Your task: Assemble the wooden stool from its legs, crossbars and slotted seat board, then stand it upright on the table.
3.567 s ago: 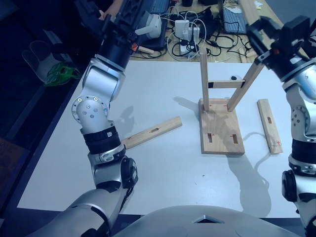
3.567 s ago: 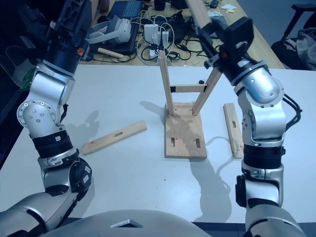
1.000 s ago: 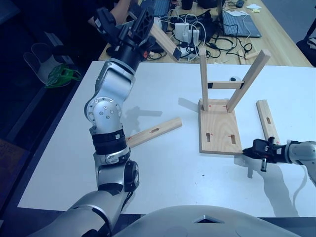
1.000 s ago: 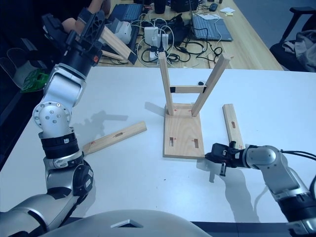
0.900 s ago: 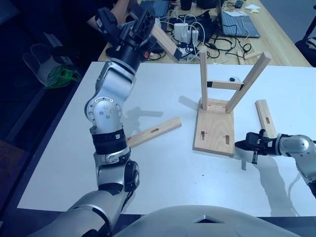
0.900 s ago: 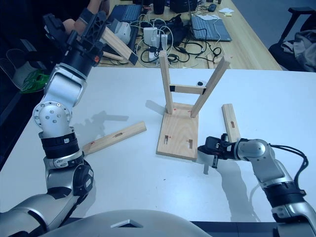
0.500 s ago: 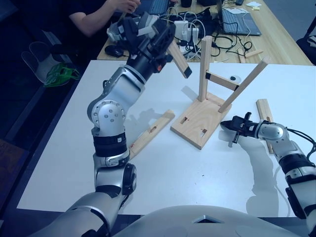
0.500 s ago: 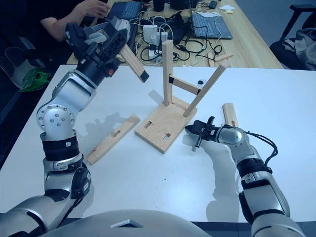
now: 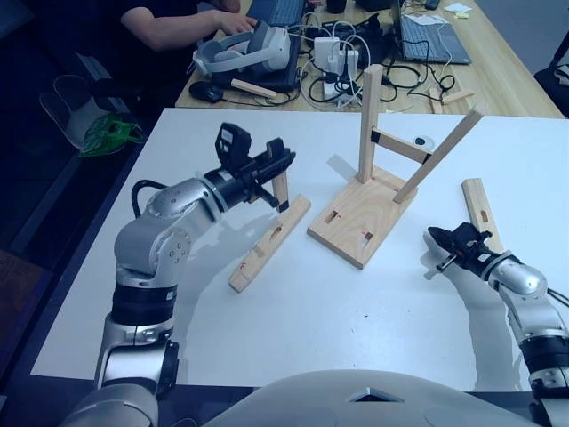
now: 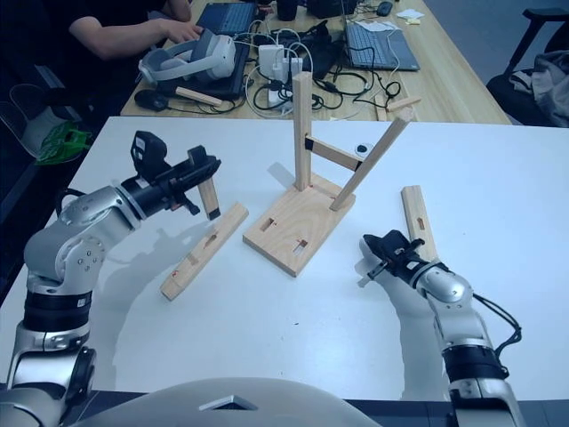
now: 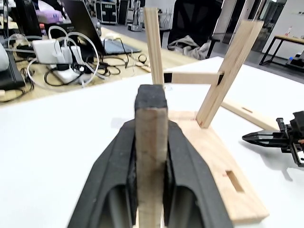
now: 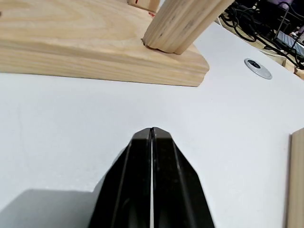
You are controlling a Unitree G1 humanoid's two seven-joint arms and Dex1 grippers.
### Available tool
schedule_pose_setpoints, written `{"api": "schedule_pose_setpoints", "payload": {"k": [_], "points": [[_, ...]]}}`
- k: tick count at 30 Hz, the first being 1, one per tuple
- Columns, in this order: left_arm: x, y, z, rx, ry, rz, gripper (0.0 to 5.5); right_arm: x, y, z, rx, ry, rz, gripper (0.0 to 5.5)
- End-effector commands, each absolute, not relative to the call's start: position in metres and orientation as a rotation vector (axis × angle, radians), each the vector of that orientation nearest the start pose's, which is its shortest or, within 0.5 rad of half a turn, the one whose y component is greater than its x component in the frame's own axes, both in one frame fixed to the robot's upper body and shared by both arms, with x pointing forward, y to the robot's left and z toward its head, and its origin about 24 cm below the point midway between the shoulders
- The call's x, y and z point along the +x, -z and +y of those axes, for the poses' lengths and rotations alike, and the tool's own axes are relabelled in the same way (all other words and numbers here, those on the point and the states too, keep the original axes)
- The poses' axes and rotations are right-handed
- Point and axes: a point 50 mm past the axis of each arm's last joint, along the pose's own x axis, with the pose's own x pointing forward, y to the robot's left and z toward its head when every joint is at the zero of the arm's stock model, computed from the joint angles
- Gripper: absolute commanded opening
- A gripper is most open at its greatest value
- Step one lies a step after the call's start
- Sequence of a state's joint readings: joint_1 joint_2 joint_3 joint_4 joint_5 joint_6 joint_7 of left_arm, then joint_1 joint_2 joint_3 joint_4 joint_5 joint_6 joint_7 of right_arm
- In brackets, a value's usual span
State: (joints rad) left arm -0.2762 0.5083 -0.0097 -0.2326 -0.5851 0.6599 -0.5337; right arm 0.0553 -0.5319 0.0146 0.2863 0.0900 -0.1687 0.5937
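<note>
The slotted seat board [image 9: 351, 218] lies flat mid-table, turned at an angle. Two legs [image 9: 371, 116] [image 9: 437, 153] stand in its far slots, joined by a crossbar [image 9: 402, 147]. My left gripper [image 9: 277, 171] is shut on a short wooden bar with a dark end [image 11: 151, 142], held just above the far end of a loose leg [image 9: 269, 233] lying left of the board. My right gripper [image 9: 442, 253] is shut on nothing, low over the table right of the board [image 12: 95, 47]. Another loose leg [image 9: 481, 216] lies beyond it.
A small round disc [image 9: 425, 140] sits on the table behind the standing legs. Past the table's far edge is a desk with cables, a headset [image 9: 244, 46] and laptops, where a person sits. The near half of the table is bare.
My left arm has come down from high above the table to just over the loose leg, still gripping the bar. My right gripper has drawn back from the seat board's edge.
</note>
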Motion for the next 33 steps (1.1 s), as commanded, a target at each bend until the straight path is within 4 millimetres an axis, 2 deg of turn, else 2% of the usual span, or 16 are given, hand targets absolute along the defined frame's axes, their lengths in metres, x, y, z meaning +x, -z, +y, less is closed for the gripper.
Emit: {"api": "schedule_pose_setpoints", "payload": {"k": [1, 8, 22, 33], "points": [[0.272, -0.104, 0.177, -0.005, 0.713, 0.271, 0.4, 0.222, -0.007, -0.234, -0.331, -0.504, 0.274, 0.0], [0.278, -0.093, 0.179, 0.055, 0.68, 0.296, 0.4, 0.224, -0.01, -0.231, -0.287, -0.452, 0.262, 0.0], [0.284, -0.103, 0.168, 0.008, 0.697, 0.321, 0.4, 0.223, -0.007, -0.224, -0.283, -0.443, 0.263, 0.0], [0.285, -0.092, 0.165, 0.06, 0.649, 0.362, 0.4, 0.226, -0.009, -0.222, -0.245, -0.417, 0.25, 0.0]]}}
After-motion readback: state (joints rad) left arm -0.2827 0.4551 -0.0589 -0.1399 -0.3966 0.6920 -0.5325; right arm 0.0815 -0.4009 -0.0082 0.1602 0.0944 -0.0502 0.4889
